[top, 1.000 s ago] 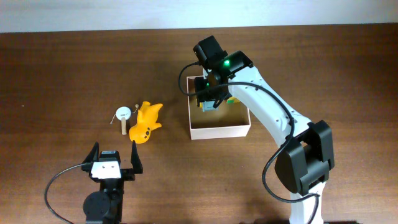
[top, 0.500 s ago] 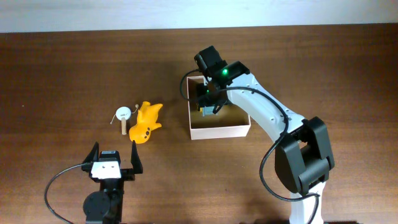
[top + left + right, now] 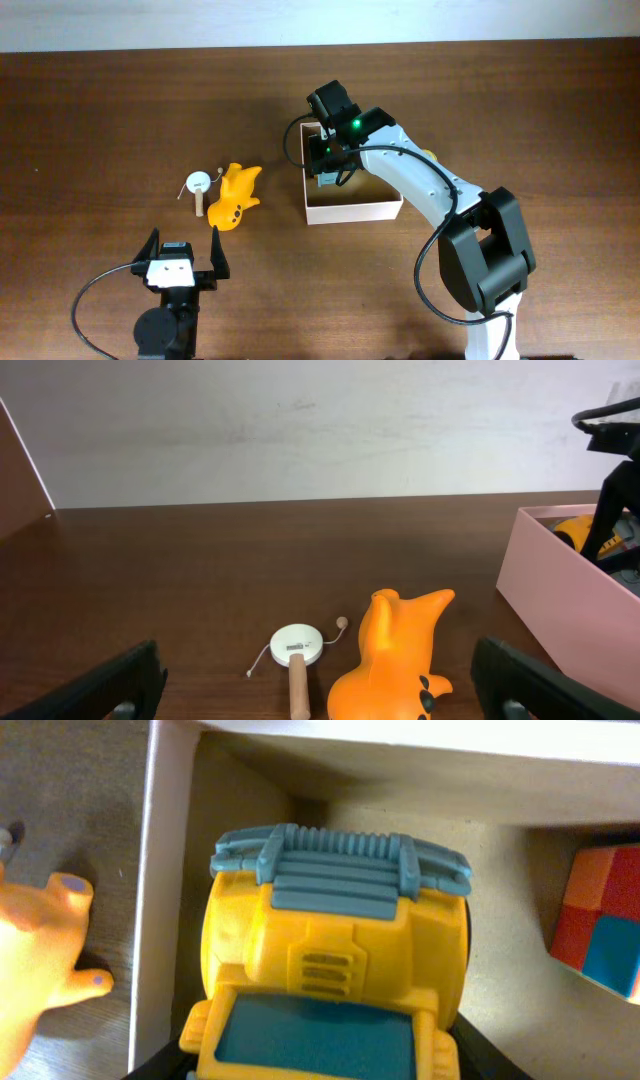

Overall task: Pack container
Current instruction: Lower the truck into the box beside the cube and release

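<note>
The right end effector (image 3: 329, 169) clamps the truck (image 3: 335, 970) low in the container's (image 3: 355, 211) left corner, probably to release it there.

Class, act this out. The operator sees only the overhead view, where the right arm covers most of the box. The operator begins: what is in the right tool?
Observer: The right tool grips a yellow toy truck with a blue-grey grille.
Operator: Where is it in the container?
Observer: Close to a corner, beside one white wall of the container.
Operator: Is anything already inside?
Observer: A red, orange and blue cube lies on the cardboard floor.
</note>
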Motion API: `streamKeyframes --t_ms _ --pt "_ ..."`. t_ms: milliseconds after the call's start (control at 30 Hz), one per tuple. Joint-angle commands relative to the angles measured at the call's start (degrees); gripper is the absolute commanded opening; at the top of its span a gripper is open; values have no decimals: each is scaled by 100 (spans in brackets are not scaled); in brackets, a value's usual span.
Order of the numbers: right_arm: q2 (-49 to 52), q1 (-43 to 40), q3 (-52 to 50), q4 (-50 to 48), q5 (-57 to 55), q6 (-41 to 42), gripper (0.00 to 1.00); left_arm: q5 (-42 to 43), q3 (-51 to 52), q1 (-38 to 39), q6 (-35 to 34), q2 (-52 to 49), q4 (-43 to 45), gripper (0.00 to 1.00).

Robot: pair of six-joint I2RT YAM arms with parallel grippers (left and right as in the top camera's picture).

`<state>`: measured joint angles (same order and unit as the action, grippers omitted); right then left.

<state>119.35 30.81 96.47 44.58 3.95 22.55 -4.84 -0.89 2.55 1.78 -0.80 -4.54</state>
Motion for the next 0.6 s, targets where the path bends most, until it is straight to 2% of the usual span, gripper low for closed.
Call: streamKeyframes --t_ms 0,100,567 --pt "31 42 -37 -28 9 26 55 59 33 2 87 44 2 99" --pt "31 42 -37 -31 9 26 60 59 33 2 87 44 2 99" --pt "4 39 -15 -2 22 -164 61 59 33 2 87 44 2 99"
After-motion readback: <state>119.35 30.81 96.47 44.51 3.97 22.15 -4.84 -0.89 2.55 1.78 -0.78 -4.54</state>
